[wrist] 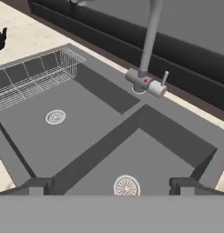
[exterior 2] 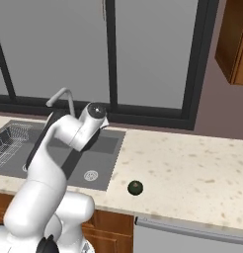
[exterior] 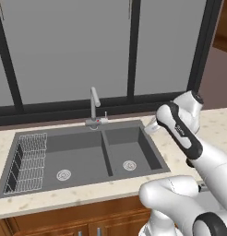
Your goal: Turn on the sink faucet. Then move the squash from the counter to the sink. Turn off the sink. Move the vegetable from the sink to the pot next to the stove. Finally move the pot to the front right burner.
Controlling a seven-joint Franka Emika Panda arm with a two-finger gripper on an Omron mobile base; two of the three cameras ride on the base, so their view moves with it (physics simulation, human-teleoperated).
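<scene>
Looking along our hand, we see our two dark fingertips [wrist: 38, 185] rising far apart at the bottom of the hand view, so the jaws are spread wide and pinch nothing. Their midpoint [wrist: 113, 187] hangs over the smaller basin of the sink [wrist: 145, 116], just above its round silver drain [wrist: 126, 186].

Beyond that drain a dark ridge [wrist: 93, 154] splits the sink into two basins. The larger basin has its own drain [wrist: 55, 117] and a wire rack [wrist: 34, 77] along its outer end. At the back rim stands the faucet [wrist: 148, 50], its slim grey spout going up out of the hand view, with a small lever [wrist: 165, 78] standing up at the side of its base. No water shows at the spout or in either basin.

From the right base view, our arm [exterior 2: 54, 153] reaches up over the sink's right basin. The squash [exterior 2: 136, 187] sits on the beige speckled worktop [exterior 2: 192, 168], near its front edge and just to the right of the sink, well apart from our hand. It touches nothing but the worktop.

From the left base view, brown cabinets [exterior: 64, 221] run under the worktop. Behind the faucet a dark sill and tall grey window panes [exterior: 74, 46] close the scene. A small black shape [wrist: 0, 38] sits on the worktop at the far left of the hand view; we cannot tell what it is.
</scene>
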